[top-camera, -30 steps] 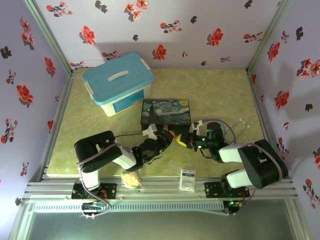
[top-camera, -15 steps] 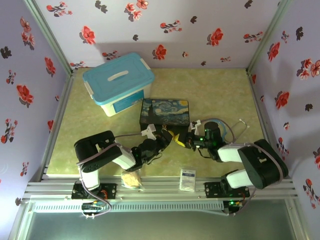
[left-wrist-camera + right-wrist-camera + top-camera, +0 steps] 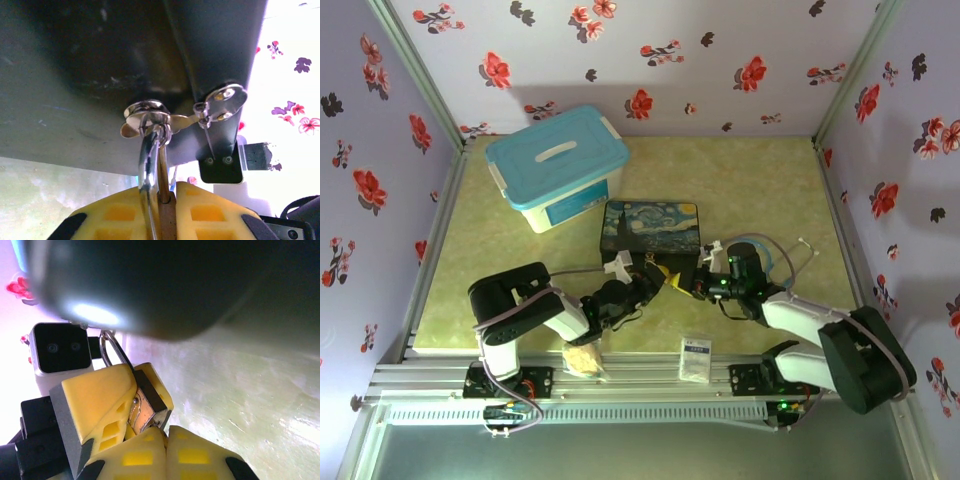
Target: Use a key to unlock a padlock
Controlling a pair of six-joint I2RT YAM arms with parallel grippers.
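The left gripper (image 3: 161, 200) is clamped on the padlock (image 3: 145, 407), whose shackle runs up from its pads through the hasp (image 3: 150, 112) of the tin (image 3: 100, 75) just above. The right gripper (image 3: 167, 446) has its pads pressed together right beneath the padlock's base. I can't tell whether anything is pinched between them.

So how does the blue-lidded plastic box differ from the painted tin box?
The plastic box is bigger and taller, white with a plain light-blue lid; the painted tin box is smaller, flatter, dark with a swirling night sky. The plastic box stands far left, away from the arms; the painted tin box sits mid-table with the left pincer and right pincer at its near edge. Only the painted tin box carries the padlock. Both have lids on.
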